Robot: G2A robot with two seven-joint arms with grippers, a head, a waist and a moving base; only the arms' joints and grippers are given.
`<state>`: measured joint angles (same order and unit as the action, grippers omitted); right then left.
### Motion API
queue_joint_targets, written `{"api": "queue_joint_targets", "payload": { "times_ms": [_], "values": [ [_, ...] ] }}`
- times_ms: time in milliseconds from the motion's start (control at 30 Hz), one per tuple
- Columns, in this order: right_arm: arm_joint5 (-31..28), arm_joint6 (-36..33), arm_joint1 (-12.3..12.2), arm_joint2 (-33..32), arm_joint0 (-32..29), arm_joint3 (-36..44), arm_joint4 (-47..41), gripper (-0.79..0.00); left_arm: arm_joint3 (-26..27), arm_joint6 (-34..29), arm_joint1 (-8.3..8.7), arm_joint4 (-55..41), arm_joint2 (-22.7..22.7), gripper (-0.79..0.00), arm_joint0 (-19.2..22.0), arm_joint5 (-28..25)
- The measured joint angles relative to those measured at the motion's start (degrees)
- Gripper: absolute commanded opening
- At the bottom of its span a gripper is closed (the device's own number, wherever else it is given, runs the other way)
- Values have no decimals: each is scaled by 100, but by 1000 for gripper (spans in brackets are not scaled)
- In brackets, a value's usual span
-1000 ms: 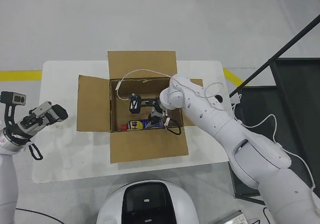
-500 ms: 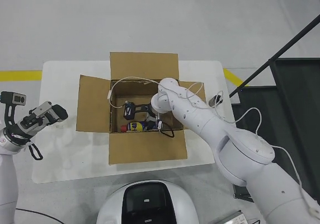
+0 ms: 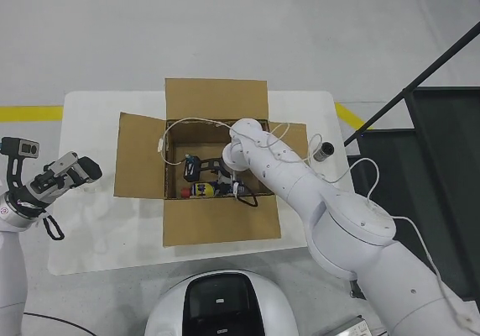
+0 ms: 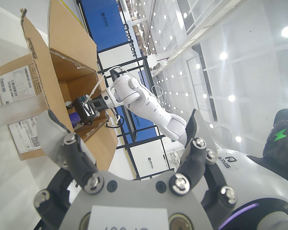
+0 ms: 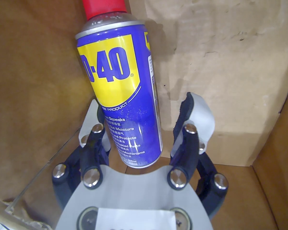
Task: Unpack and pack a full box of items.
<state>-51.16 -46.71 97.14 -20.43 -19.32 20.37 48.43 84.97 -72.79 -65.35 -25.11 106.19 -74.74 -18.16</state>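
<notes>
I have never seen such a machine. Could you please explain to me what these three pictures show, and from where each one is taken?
This is a robot with two arms; each arm ends in a gripper, a clamp with two fingers. The top view looks down from a camera above the arms onto a white table with an open cardboard box on it. The other two pictures come from cameras on the wrists. The right gripper is inside the box, its fingers open on either side of a blue and yellow spray can with a red cap, not yet closed on it. The left gripper is near the table's left edge, open and holding nothing.
</notes>
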Motion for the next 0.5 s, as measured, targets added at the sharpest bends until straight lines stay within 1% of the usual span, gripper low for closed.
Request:
{"api": "queue_joint_targets", "payload": {
  "times_ms": [233,367,500],
  "values": [
    [-119,149,101,-22,215,-190,23,-785,0,0,0,0,0,0,0,0],
    [-198,277,88,-49,368,-215,104,-785,0,0,0,0,0,0,0,0],
    [-275,438,26,-109,497,-246,145,-785,0,0,0,0,0,0,0,0]
  ]
}}
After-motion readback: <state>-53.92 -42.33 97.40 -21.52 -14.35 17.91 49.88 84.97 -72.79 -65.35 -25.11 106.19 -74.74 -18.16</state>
